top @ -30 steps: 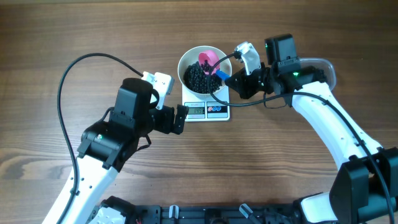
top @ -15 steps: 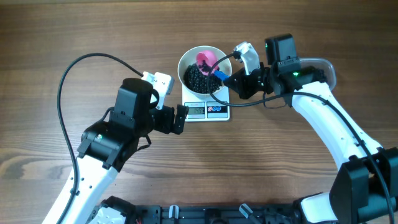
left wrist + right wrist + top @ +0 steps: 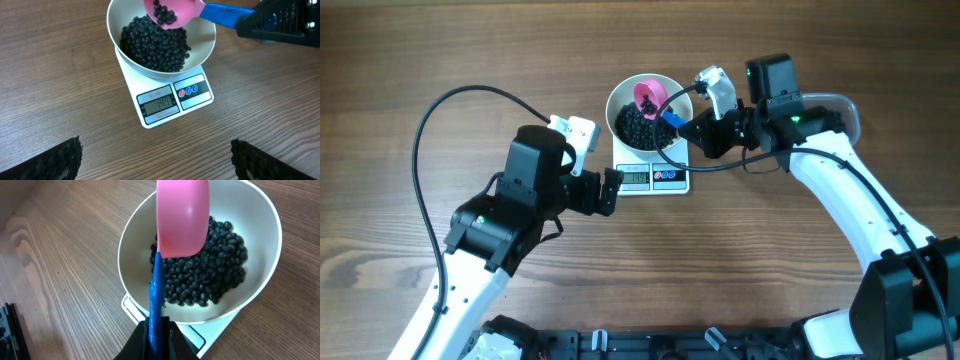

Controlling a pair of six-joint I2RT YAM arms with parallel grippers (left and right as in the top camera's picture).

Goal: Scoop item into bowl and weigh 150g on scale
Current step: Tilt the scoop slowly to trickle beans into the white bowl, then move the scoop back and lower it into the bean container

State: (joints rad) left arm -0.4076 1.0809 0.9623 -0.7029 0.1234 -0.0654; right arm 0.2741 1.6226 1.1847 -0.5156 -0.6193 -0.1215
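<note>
Had the right gripper [image 3: 155,339] clenched on the blue handle [image 3: 156,292], way back at its end, probably for reach without crowding the bowl [image 3: 265,235]. Held the pink scoop [image 3: 182,220] tipped over the rim with a few beans [image 3: 162,12] left in it, presumably to trickle them in slowly. Found most of the beans heaped in the bowl, sitting square on the scale [image 3: 192,92]. Read the display [image 3: 159,104] as a hair under target, though couldn't swear to the last digit. Parked the left gripper [image 3: 157,160] wide open, holding nothing, high over the table [image 3: 50,75] facing the scale, likely just for a clear look at that display.
</note>
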